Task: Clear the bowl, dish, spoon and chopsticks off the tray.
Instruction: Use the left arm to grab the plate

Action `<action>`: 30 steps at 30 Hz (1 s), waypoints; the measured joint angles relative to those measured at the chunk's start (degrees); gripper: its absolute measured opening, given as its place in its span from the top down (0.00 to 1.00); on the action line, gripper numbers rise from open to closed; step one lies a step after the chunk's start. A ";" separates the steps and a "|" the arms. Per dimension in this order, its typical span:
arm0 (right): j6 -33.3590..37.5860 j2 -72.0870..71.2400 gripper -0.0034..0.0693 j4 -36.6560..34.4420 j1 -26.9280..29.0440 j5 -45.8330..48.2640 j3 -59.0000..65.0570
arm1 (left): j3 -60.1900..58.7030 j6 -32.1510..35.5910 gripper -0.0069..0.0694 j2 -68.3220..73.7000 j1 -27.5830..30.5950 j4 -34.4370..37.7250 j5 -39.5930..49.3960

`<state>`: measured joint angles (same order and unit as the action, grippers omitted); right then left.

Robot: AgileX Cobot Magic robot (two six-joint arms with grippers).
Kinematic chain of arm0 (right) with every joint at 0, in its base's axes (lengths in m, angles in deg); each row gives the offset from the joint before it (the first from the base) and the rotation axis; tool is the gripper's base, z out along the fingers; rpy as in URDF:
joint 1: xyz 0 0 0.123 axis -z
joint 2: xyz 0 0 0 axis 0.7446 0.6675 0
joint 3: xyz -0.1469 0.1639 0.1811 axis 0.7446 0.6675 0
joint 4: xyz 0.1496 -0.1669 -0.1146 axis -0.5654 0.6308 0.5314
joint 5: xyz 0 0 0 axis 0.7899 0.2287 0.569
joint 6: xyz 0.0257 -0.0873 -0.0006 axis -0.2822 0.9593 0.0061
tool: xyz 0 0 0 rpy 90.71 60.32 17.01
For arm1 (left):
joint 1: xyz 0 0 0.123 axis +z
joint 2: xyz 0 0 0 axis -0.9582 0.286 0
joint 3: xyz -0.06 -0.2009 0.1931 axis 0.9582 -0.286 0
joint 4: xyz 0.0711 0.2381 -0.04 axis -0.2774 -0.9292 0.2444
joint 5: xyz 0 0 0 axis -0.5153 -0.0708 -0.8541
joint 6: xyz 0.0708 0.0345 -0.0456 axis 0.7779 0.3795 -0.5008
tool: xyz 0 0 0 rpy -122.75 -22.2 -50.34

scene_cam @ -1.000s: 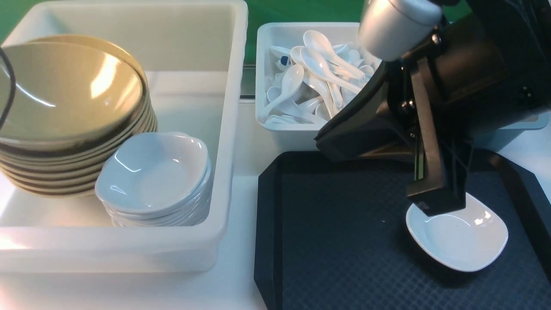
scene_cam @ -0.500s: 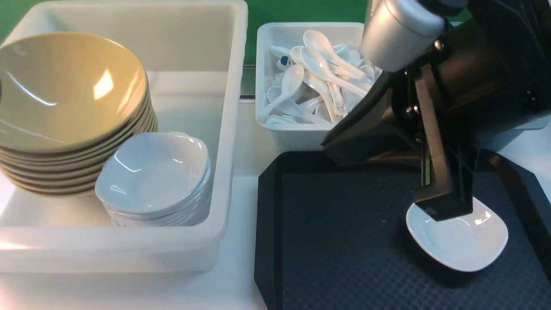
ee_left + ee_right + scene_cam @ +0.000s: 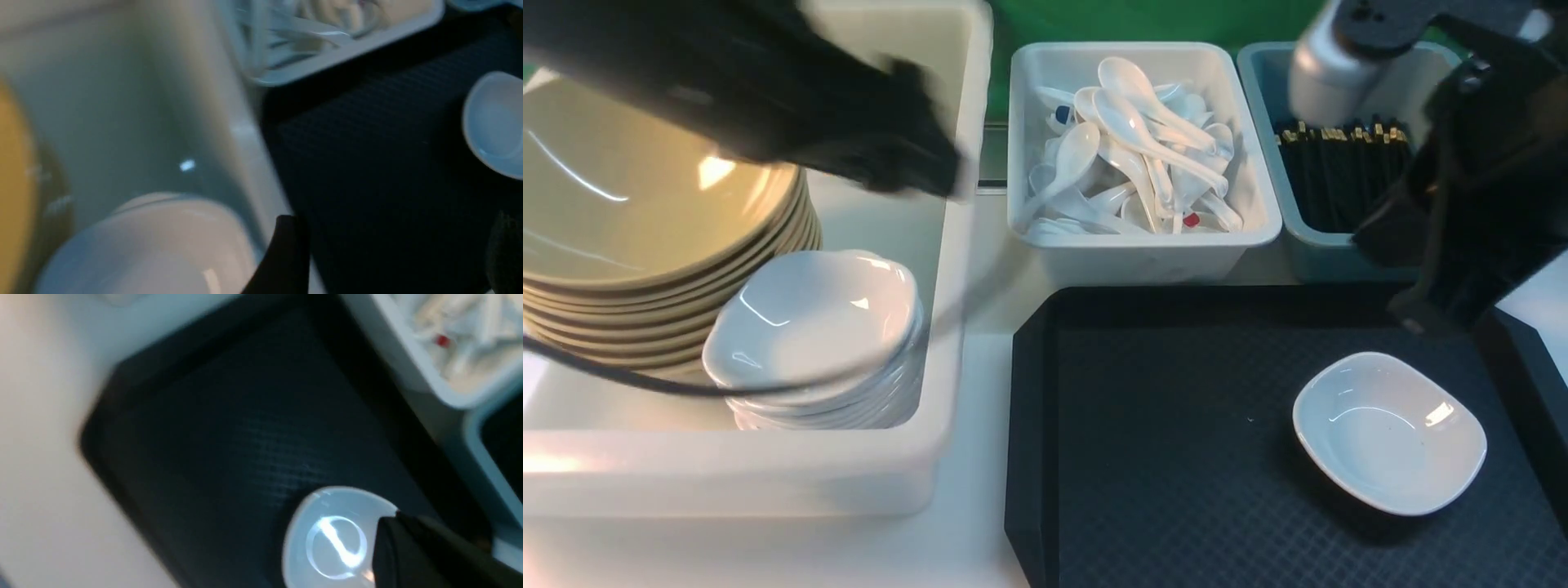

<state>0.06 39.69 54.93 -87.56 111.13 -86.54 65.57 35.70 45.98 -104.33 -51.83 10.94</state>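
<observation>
The right arm has moved clear of the dish (image 3: 1390, 431) it was bent over a second ago and drawn back to the far right, while the left arm (image 3: 768, 90) has swept in, blurred, over the big white tub (image 3: 768, 478). Nearest the camera, the small white dish sits upright and alone on the right half of the black tray (image 3: 1160, 457), which rests on the pale counter (image 3: 984, 457); nothing touches it. The right fingers (image 3: 1437, 302) hang above the tray's far edge, pressed together and carrying nothing visible. To the left, the tub holds a stack of white dishes (image 3: 813, 327) beside a taller stack of olive-yellow bowls (image 3: 645, 220); the left fingers (image 3: 286, 253) stand wide apart over it, empty. Beyond the tray, a white tub of spoons (image 3: 1131, 139) and a grey-blue tub of black chopsticks (image 3: 1339, 163) line the back. The dish looks light, rigid, glaze-slick and liable to chip. The surest hold is probably its raised rim, one finger inside and one under the lip, squeezed gently so it does not squirt free.
</observation>
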 joint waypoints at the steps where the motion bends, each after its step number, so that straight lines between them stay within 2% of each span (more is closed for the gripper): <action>1: -1.01 -1.23 0.87 0.75 0.00 0.00 0.54 | 0.11 -0.48 0.19 2.67 -2.69 -0.20 -1.40; 4: -5.06 -8.06 0.87 2.12 0.00 0.41 3.20 | 1.37 -0.80 0.19 12.15 -10.73 0.28 -6.74; 8: -8.85 -18.64 0.87 2.48 0.00 0.74 8.38 | 5.61 1.16 0.19 23.96 -16.45 3.00 -9.63; 15: -13.74 -31.34 0.87 2.48 0.00 1.44 17.65 | 16.16 4.89 0.19 37.90 -19.92 6.61 -15.14; 23: -15.63 -34.29 0.87 1.82 0.00 1.40 22.87 | 22.67 4.60 0.20 48.21 -19.98 7.54 -16.44; 24: -15.56 -34.29 0.87 1.64 0.00 1.46 23.50 | 23.28 4.60 0.22 49.53 -19.98 8.45 -16.38; 25: -15.07 -34.29 0.87 1.64 0.00 1.38 23.96 | 24.05 4.59 0.29 50.30 -19.98 9.50 -16.32; 26: -14.90 -34.29 0.87 1.58 0.00 1.45 24.01 | 24.15 4.59 0.29 50.30 -19.98 9.68 -16.26; 29: -13.61 -34.29 0.87 1.46 0.00 1.42 24.44 | 25.07 4.64 0.57 51.32 -19.98 10.57 -15.36; 30: -13.60 -34.29 0.87 1.46 0.00 1.42 24.44 | 25.12 4.64 0.60 51.32 -19.98 10.57 -15.31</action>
<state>-13.54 5.40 56.39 -87.56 112.55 -62.11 90.69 40.34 97.30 -124.31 -41.26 -4.37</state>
